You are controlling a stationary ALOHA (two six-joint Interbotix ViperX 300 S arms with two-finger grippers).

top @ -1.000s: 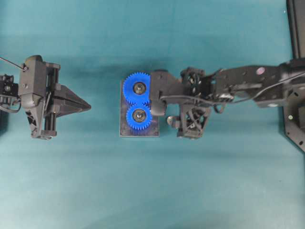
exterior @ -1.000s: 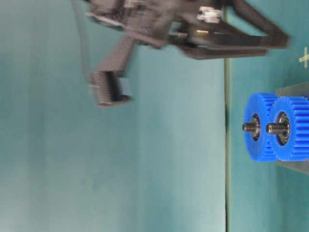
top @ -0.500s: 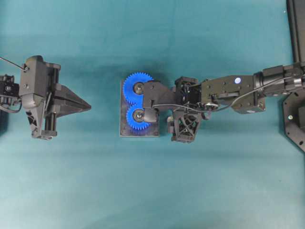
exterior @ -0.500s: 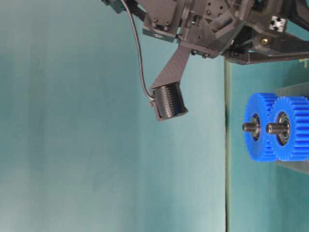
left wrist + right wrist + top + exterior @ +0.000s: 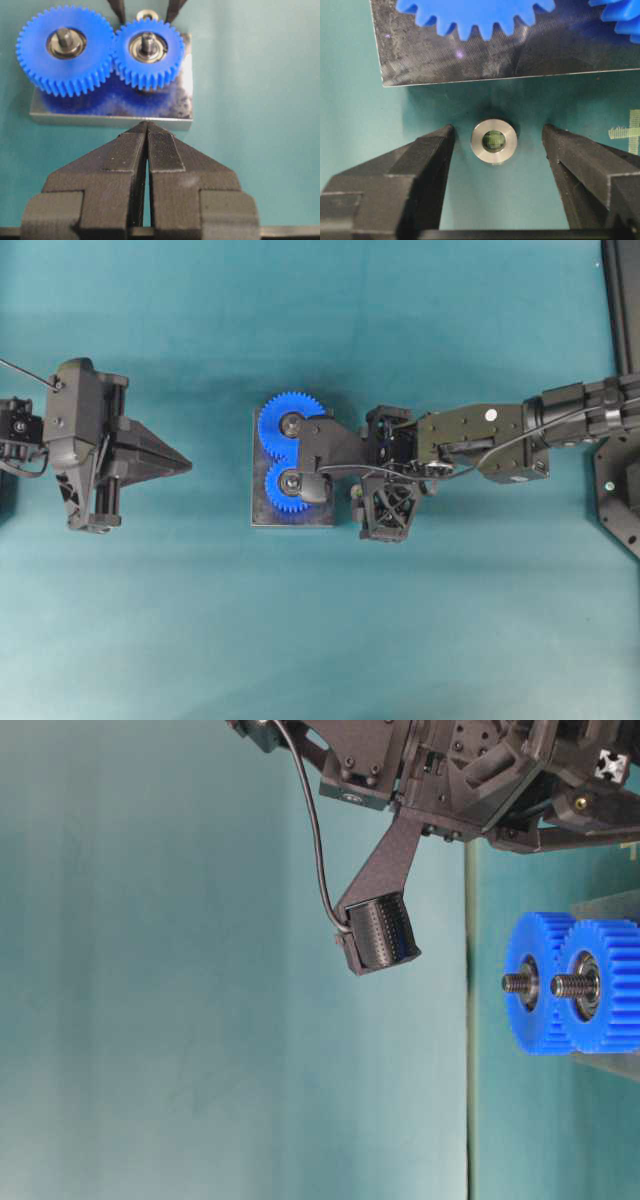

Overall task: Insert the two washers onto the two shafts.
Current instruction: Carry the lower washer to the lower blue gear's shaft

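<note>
Right claw (image 5: pixel 497 145) has dropped lower, spread wide around the washer (image 5: pixel 494 141) on the counter (image 5: pixel 365 115) | grasp not yet made | left claw (image 5: pixel 147 131) closed, idle.

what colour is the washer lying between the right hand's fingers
Silver metal ring washer, plain and shiny; the right wrist view shows it best.
</note>
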